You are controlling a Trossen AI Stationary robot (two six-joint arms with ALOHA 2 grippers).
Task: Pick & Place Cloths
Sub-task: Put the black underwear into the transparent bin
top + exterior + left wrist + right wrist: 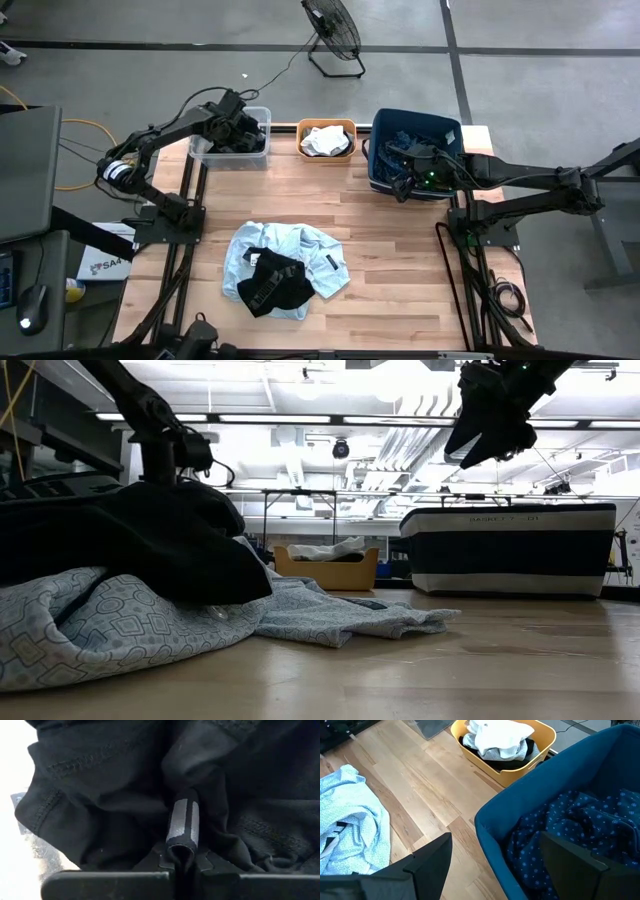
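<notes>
My left gripper (243,128) (182,820) reaches into the clear bin (200,152) at the table's far left and is shut on a black cloth (245,142) that lies there. My right gripper (402,185) (495,867) is open and hovers above the near left rim of the dark blue bin (380,180), touching nothing. A navy dotted cloth (580,825) lies in that bin. White and grey cloths (323,140) fill the orange bin (540,750). A light blue cloth (320,250) lies spread on the table's middle, with a black cloth (275,285) resting on top of it. My left gripper pinches a bunched fold of the black cloth (192,790) between its two fingertips (177,825). The fabric crowds around the tips and hides how many layers are held. The cloth sits inside the clear bin.
The three bins stand in a row along the far edge, the orange one (327,128) in the middle. Bare wood shows between the bins and the cloth pile, and to the pile's right (400,270). A fan (333,30) stands on the floor beyond the table.
</notes>
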